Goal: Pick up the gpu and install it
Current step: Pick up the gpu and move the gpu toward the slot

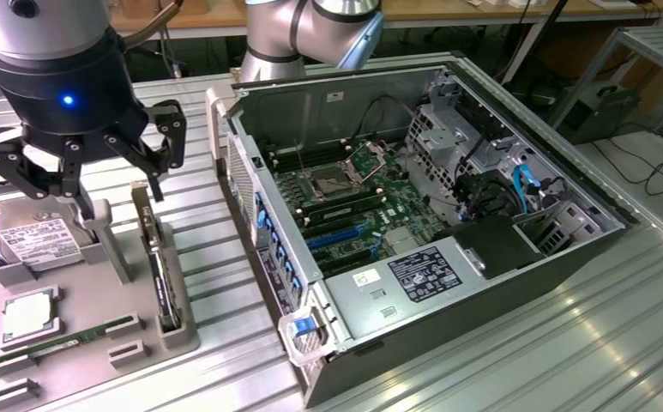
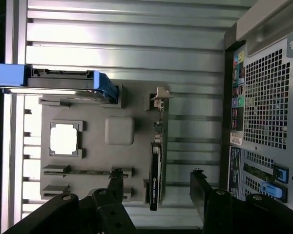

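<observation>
The gpu stands on its long edge in a slot of the grey holder tray, a thin dark card with its silver bracket at the far end. From the wrist it shows edge-on as a narrow dark strip, the gpu. My gripper hangs open above the tray, high over the card's middle and apart from it. Its two black fingers straddle the card's line, with the gripper centred over it. The open computer case lies at the exterior view's right, motherboard exposed.
On the holder tray also sit a silver hard drive, a square processor and a green memory stick. The ribbed metal table runs around the case. The case's perforated rear panel is close by.
</observation>
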`<act>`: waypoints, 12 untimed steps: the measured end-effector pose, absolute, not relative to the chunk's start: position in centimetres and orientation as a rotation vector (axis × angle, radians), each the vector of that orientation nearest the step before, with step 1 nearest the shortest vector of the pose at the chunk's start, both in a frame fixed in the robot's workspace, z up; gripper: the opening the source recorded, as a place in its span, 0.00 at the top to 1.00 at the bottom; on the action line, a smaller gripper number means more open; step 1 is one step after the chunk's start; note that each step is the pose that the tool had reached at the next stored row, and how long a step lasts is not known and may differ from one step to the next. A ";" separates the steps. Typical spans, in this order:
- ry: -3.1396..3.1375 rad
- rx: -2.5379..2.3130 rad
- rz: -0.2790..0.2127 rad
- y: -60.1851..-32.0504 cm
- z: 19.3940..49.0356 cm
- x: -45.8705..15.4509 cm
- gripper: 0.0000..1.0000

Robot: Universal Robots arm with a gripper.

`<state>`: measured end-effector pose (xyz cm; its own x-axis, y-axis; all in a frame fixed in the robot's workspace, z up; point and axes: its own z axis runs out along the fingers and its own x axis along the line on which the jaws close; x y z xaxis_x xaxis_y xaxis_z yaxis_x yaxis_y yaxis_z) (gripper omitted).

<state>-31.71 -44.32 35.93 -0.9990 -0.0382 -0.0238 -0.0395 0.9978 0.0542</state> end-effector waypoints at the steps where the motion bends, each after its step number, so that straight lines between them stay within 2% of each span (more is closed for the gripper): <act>1: 3.117 -0.061 0.085 -44.3 35.9 -31.7 0.34; 12: 3.117 -0.061 0.085 -44.4 35.2 -31.7 0.34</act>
<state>-31.71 -44.35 35.23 -0.9990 -0.0383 -0.0238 -0.0395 0.9977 0.0543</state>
